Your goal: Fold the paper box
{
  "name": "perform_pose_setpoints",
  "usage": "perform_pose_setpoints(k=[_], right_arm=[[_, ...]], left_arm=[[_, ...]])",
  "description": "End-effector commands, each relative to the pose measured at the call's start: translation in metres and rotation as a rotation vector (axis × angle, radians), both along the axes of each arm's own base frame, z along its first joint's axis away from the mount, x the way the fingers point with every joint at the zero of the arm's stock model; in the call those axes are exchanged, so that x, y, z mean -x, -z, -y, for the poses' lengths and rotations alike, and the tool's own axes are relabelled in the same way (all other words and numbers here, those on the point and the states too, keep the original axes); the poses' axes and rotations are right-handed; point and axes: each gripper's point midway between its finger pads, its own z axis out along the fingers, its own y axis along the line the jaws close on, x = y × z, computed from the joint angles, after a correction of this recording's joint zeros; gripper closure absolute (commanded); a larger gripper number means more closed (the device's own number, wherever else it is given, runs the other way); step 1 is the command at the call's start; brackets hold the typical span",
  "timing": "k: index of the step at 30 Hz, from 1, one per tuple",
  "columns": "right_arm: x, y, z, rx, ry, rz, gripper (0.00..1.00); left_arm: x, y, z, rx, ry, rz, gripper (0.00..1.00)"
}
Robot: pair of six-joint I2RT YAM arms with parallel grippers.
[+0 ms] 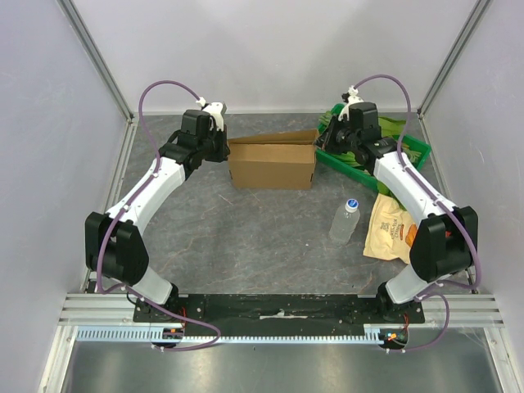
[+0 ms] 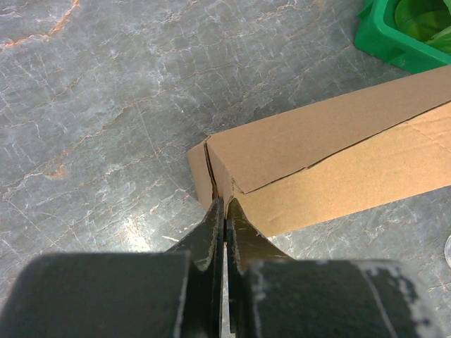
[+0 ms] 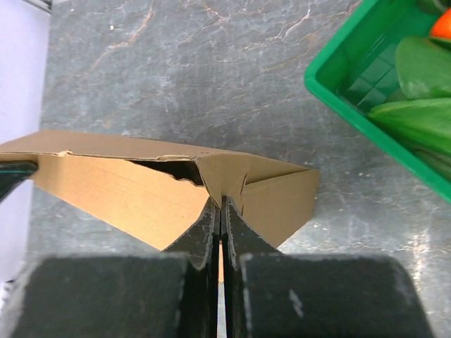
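Note:
The paper box (image 1: 270, 168) is a plain brown cardboard carton lying lengthwise at the back middle of the table, with its panels standing up. My left gripper (image 1: 223, 147) is at its left end. In the left wrist view the jaws are shut, and the left gripper (image 2: 224, 203) has its tips against the corner of the paper box (image 2: 331, 162), beside a slit in the end wall. My right gripper (image 1: 326, 141) is at the opposite end. There the right gripper (image 3: 220, 200) is shut too, its tips pressing a creased end flap of the paper box (image 3: 120, 190).
A green bin (image 1: 422, 151) holding green leafy items stands just right of the box, behind my right arm; its rim (image 3: 338, 91) is close to the box end. A clear plastic bottle (image 1: 345, 221) and a tan-and-orange snack bag (image 1: 391, 229) lie front right.

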Motion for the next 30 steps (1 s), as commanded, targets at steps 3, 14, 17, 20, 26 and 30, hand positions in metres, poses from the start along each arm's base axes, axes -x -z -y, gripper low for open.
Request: perform_pose_setpoints(k=[3, 14, 17, 20, 26, 30], right_arm=[[0.003, -0.023, -0.018, -0.225, -0.028, -0.051, 1.0], [0.002, -0.022, -0.014, -0.293, 0.011, -0.098, 1.0], [0.001, -0.015, -0.012, -0.318, 0.028, -0.123, 1.0], [0.001, -0.011, -0.008, -0.312, 0.048, -0.126, 1.0], [0.0, -0.015, -0.008, -0.368, 0.054, -0.15, 1.0], [-0.001, -0.011, -0.004, -0.36, 0.067, -0.151, 1.0]], left_arm=[[0.019, 0.038, 0.002, -0.048, 0.043, -0.134, 0.98], [0.019, 0.036, 0.002, -0.048, 0.044, -0.13, 0.98], [0.018, 0.036, 0.002, -0.048, 0.043, -0.128, 0.98], [0.018, 0.037, 0.002, -0.049, 0.045, -0.13, 0.98], [0.018, 0.038, 0.002, -0.051, 0.044, -0.132, 0.98], [0.018, 0.038, 0.002, -0.052, 0.043, -0.132, 0.98]])
